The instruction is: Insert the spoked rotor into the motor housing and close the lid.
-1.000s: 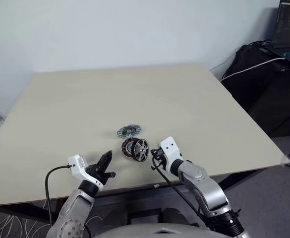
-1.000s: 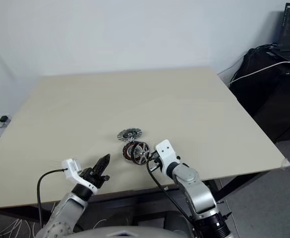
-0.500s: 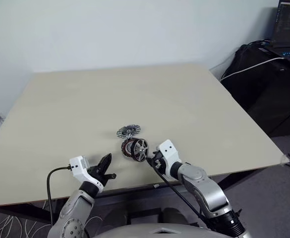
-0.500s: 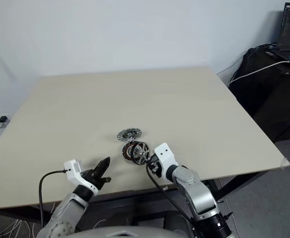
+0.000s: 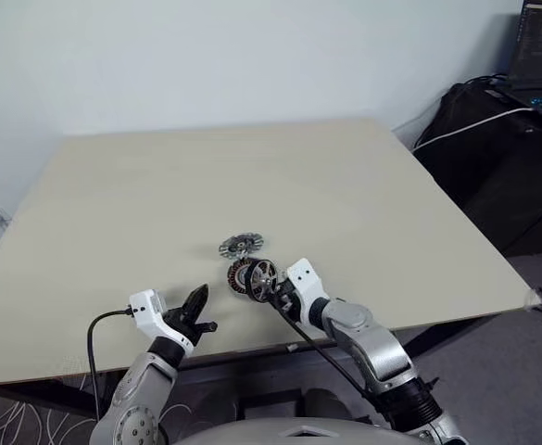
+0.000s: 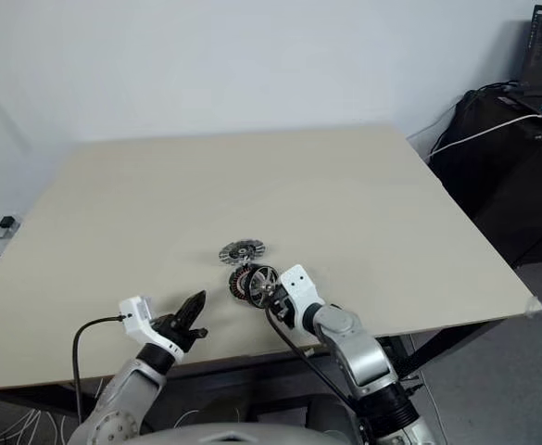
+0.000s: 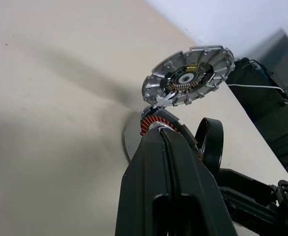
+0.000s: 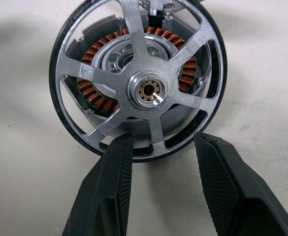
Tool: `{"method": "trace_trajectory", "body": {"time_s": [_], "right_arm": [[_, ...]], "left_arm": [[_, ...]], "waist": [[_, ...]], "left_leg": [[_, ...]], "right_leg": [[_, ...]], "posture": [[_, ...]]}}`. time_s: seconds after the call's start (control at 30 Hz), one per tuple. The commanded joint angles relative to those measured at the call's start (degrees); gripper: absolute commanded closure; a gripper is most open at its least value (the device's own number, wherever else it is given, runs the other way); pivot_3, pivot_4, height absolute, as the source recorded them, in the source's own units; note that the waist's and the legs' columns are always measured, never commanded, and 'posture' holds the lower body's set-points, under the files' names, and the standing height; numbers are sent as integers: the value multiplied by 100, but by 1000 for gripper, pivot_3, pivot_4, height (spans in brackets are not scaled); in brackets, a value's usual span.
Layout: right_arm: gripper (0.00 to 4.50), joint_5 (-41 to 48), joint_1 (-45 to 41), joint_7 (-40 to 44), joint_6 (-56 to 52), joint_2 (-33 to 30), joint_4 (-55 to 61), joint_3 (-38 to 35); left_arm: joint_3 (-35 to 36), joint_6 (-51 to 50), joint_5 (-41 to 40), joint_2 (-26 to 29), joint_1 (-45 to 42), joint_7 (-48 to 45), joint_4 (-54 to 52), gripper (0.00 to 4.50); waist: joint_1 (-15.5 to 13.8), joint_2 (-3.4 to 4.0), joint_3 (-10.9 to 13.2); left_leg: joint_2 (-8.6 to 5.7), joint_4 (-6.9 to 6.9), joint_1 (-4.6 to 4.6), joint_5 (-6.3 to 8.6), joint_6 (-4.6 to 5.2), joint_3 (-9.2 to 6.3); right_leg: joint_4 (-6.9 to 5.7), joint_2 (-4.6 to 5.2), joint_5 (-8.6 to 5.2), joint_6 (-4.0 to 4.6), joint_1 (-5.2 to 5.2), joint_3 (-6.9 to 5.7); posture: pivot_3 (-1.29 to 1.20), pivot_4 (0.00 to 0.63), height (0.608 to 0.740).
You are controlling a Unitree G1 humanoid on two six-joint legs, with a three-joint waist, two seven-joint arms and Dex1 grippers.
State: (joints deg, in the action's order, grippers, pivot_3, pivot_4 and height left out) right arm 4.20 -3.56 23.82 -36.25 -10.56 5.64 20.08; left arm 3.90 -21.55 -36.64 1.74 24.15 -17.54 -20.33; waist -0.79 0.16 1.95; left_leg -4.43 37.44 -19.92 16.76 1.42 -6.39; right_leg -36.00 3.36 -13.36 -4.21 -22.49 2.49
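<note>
Out on the pale table, a notched silver disc sits raised just behind the action, and a laptop glows off at the far right on dark bags. Nothing blocks the way. The motor housing stands on edge near the front, the spoked rotor tilted in front of its copper windings. Since a second ago the right gripper has slid in leftward and parted its fingers; now it sits right at the rotor's rim. The right wrist view shows the released fingers flanking the lower rim, gripping nothing. The left gripper, clenched and empty, hangs near the table's front edge, its wrist view looking up at the notched disc.
</note>
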Motion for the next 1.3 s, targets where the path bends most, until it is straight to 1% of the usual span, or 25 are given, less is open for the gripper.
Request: {"method": "trace_trajectory", "body": {"time_s": [0.03, 0.13, 0.17, 0.23, 0.37, 0.4, 0.7, 0.83, 0.93, 1.03, 1.1, 1.3], "right_arm": [[2376, -27, -135, 30, 154, 51, 55, 45], [2376, -32, -142, 35, 167, 62, 54, 47], [2557, -35, -147, 36, 174, 65, 48, 45], [3015, -43, -147, 36, 185, 69, 50, 38], [4331, -44, -137, 39, 189, 68, 65, 18], [4464, -45, -130, 38, 185, 65, 79, 11], [4464, -5, -156, 142, 106, -83, 463, -18], [4464, -158, -365, 698, 52, -661, 954, 420], [4464, -237, -579, 1090, 9, -1027, 1089, 748], [4464, -450, -916, 1453, 62, -1337, 978, 1142], [4464, -579, -1165, 1662, 132, -1434, 808, 1358], [4464, -821, -1799, 2023, 433, -1405, 180, 1576]], "left_arm": [[9, 78, -54, -33, -70, -38, -75, 4500], [13, 75, -62, -47, -63, -40, -83, 4500], [17, 74, -65, -52, -67, -39, -79, 4500], [20, 63, -65, -58, -74, -36, -66, 4500], [20, 55, -61, -67, -72, -37, -51, 4500], [18, 54, -61, -68, -68, -36, -55, 4500], [8, 35, -87, -95, -84, -53, -23, 4500], [0, 29, -97, -111, -84, -62, -15, 4500], [-7, 19, -95, -122, -108, -57, -4, 4500], [-23, 30, -93, -149, -130, -64, 27, 4500], [-44, 51, -86, -179, -120, -73, 45, 4500], [-58, 102, -96, -268, -24, -80, 32, 4500]], "waist": [[0, 0, 0], [5, 0, 0], [6, 0, 0], [7, 0, 0], [5, 0, 0], [5, 0, 0], [1, 0, 0], [4, 1, 2], [9, -2, 1], [4, -3, 0], [6, -3, 0], [45, -15, -7]], "left_leg": [[0, 0, 0, 0, 0, 0], [0, 0, 0, 0, 0, 1], [0, 0, 1, 0, 0, 1], [0, 0, 1, 0, 0, 1], [0, 0, 1, 0, 0, 1], [0, 0, 1, 0, 0, 1], [0, 1, 1, -2, 3, 1], [-1, 2, 0, -7, 14, 2], [1, 3, 2, -9, 17, 2], [2, 4, 2, -15, 27, 1], [1, 5, 2, -16, 27, 2], [6, 7, 10, -17, 25, 2]], "right_leg": [[0, 0, 0, 0, 0, 0], [0, 0, 0, 0, 0, 1], [0, 0, 0, 0, 0, 1], [-1, -1, 0, 0, 0, 1], [-1, -1, 0, 0, 0, 1], [-1, -1, 0, 0, 0, 1], [-1, 0, 1, 0, 1, 1], [0, 1, 1, -1, 1, 2], [-1, -1, 1, -1, 2, 1], [-1, -1, 1, -1, 2, -1], [-1, 0, 1, -2, 3, 1], [-3, -5, 3, -3, 9, 1]], "posture": [[0, 0, 740], [0, 0, 740], [0, 0, 740], [0, 0, 740], [0, 0, 740], [0, 0, 740], [0, 0, 740], [0, 0, 740], [0, 0, 740], [0, 0, 740], [0, 0, 740], [0, 0, 740]]}}
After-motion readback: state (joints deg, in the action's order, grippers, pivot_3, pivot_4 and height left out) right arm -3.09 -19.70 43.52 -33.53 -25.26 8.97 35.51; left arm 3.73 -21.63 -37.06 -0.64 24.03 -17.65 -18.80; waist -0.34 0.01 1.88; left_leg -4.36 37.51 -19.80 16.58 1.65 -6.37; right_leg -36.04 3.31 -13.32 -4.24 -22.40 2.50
